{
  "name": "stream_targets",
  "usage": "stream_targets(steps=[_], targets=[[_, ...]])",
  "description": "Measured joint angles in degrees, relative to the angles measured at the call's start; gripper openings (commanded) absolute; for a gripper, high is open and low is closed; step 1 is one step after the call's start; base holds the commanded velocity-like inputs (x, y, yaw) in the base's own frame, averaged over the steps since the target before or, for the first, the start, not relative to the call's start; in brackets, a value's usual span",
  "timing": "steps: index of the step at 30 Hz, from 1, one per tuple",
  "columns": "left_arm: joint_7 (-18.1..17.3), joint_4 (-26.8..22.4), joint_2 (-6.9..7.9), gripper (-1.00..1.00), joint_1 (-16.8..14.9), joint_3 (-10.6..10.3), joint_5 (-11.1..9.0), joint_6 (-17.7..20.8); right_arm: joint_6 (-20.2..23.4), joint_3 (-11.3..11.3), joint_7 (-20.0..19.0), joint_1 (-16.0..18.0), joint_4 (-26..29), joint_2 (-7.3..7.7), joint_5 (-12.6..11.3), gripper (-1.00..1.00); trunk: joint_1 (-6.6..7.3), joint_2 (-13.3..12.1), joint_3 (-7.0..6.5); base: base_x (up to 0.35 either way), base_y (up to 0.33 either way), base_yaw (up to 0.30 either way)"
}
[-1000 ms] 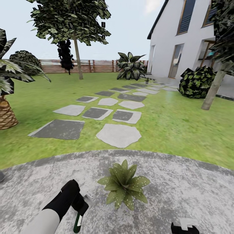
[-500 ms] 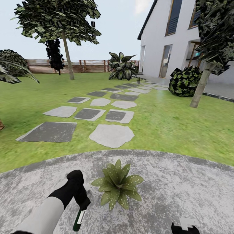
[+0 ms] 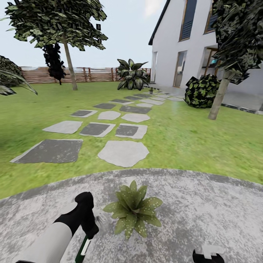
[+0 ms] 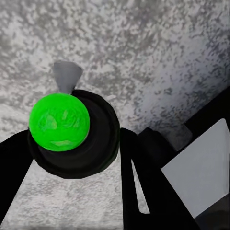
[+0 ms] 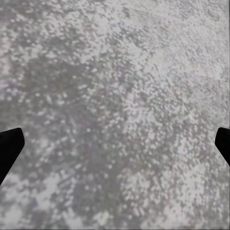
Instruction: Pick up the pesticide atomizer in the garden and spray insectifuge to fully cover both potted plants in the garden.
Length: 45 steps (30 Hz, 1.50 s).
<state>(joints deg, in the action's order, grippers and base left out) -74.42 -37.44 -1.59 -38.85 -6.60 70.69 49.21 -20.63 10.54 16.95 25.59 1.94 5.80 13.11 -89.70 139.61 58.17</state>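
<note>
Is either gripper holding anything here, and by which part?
The left gripper holds the pesticide atomizer near its trigger head, body hanging down. The right gripper is open over bare paving, holding nothing.

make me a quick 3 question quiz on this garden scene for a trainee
1. True or false: the left gripper holds the pesticide atomizer.
2. The nearest potted plant stands on: A) lawn B) paved patio C) stepping stone.
3. Fill in: the whitish specks on that plant's leaves are the ____.

Key: 1 true; 2 B; 3 natural leaf pattern.
</note>
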Motion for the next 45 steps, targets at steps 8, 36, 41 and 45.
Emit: stream_targets(steps=[8, 36, 41, 45], targets=[[0.2, -0.1, -0.14, -1.0, 0.0, -0.1, -0.1, 2.3, 0.0, 0.0, 0.0, 0.0, 0.0, 0.0, 0.0, 1.0, 0.0, 0.0, -0.2, 0.023, 0.326, -0.26], [0.3, -0.3, -0.01, -1.0, 0.0, -0.3, -0.1, 2.1, 0.0, 0.0, 0.1, 0.0, 0.0, -0.01, 0.0, 1.0, -0.04, 0.0, -0.31, 0.053, 0.015, -0.204], [0.5, -0.3, 0.14, -1.0, -0.1, -0.2, -0.1, 2.1, 0.0, 0.0, 0.1, 0.0, 0.0, -0.08, 0.0, 1.0, -0.04, 0.0, -0.31, -0.335, 0.065, -0.071], [0.5, -0.4, 0.62, -1.0, -0.1, 0.0, -0.1, 2.1, 0.0, 0.0, 0.1, 0.0, 0.0, -0.09, 0.0, 1.0, -0.03, 0.0, -0.31, -0.246, 0.068, -0.003]])
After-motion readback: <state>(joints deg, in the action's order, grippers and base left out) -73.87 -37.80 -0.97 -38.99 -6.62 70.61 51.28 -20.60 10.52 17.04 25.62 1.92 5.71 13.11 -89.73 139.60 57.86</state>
